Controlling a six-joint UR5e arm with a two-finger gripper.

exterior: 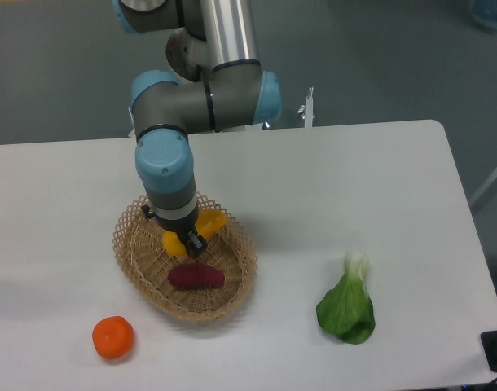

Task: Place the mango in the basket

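The mango (214, 220) is yellow-orange and sits between my gripper's fingers, over the back half of the basket. Its two ends show on either side of the wrist and its middle is hidden. My gripper (193, 243) points down into the basket and looks shut on the mango. I cannot tell whether the mango touches the basket floor. The basket (133, 252) is an oval of tan wicker with a lattice rim, at the front left of the white table.
A dark purple-red tuber (196, 277) lies in the basket, just in front of the gripper. A round orange tangerine (113, 337) sits on the table in front of the basket. A green bok choy (347, 307) lies at the front right.
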